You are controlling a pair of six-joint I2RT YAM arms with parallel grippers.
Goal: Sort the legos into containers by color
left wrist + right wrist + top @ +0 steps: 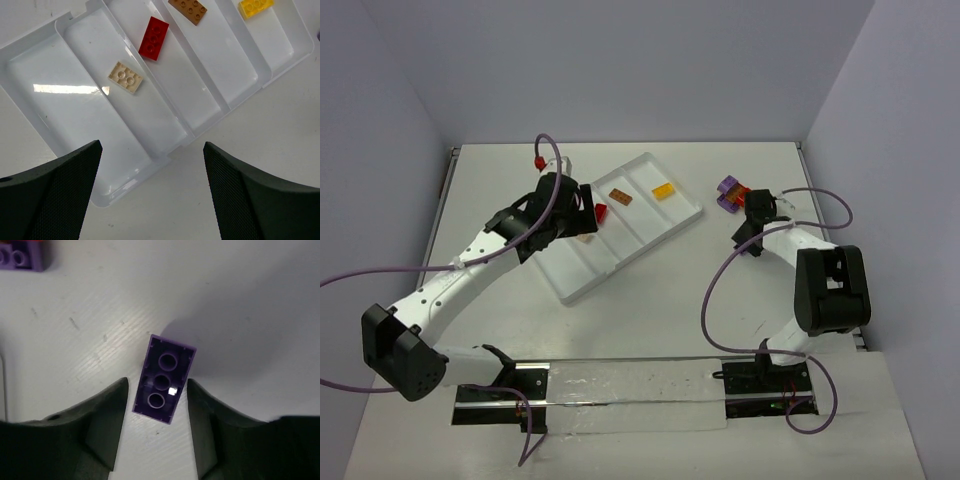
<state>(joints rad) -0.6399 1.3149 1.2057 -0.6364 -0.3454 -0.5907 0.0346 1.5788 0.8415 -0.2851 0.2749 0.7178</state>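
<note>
White tabletop, pale lilac walls around it; both arms reach out from the near edge.

Top view. White divided tray [640,236] sits mid-table, askew. Left gripper [582,212] hangs over its left half. Right gripper [757,208] is low over the table right of the tray, well apart from it, just beside a small heap of purple bricks [727,188] with a red-orange piece [743,193] against them.

Left wrist view. Jaws wide apart, nothing between them, above the tray's near rim. Below: tan brick [125,77], red brick [154,38], brown-orange brick [188,10], yellow brick [256,5], in a row across the lanes, each apparently in its own lane. The lane at the far left of this view holds nothing.

Right wrist view. One purple brick [163,379] lies hollow underside up on bare table between my fingers [107,430]. Jaws stand close either side; a sliver of table shows at the left pad, so I read it as not yet clamped.

Judgement: step in hand is the right arm's pick of a purple brick. Next move: finish the squeeze, lift straight, carry to the bare lane. Brick sits slightly skew to the jaws; it may twist as they meet.
</note>
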